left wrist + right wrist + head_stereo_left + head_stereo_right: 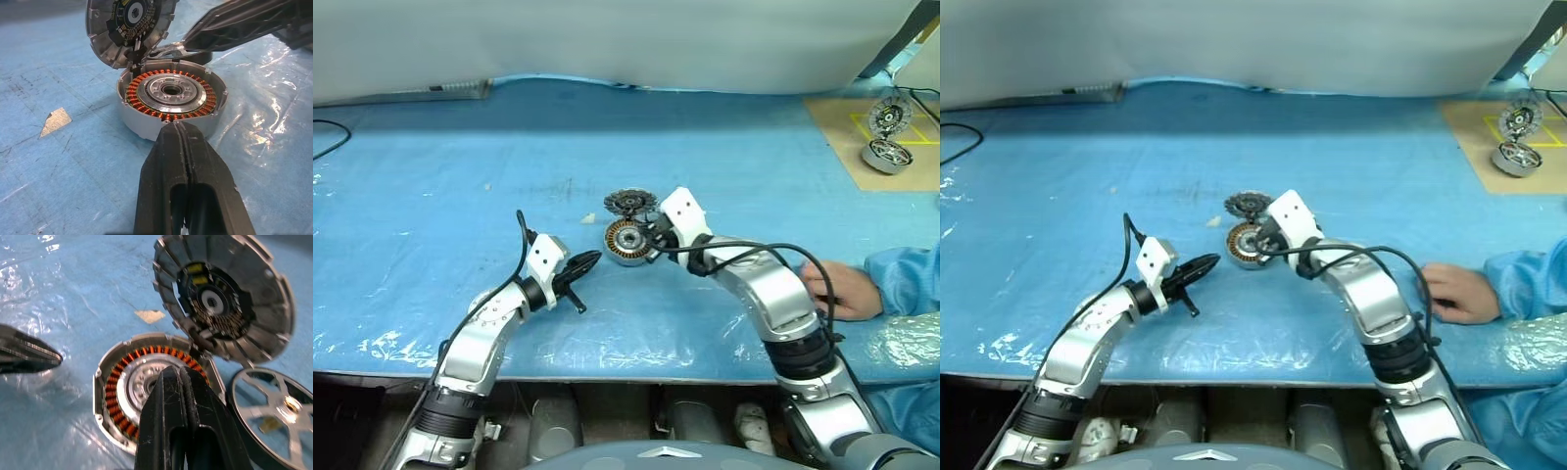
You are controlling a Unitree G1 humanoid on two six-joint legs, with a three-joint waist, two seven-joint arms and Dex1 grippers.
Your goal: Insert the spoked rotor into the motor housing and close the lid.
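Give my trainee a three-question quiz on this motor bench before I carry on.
1. True or false: the round grey finned metal lid is shut over the silver copper-wound motor housing.
2. Where does the black-rimmed spoked rotor lie: A in the housing, B on the blue sheet beside it, C in a claw?
3. Fill in: the left claw is ____.

Key: 1 false, it stands open. 2 B. 3 shut, empty.

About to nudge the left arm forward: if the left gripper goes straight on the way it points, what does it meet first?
Most likely the near outer wall of the round silver-grey motor housing with copper windings. The left gripper, fingers shut, points at it from close by; whether the tips already touch it is unclear.
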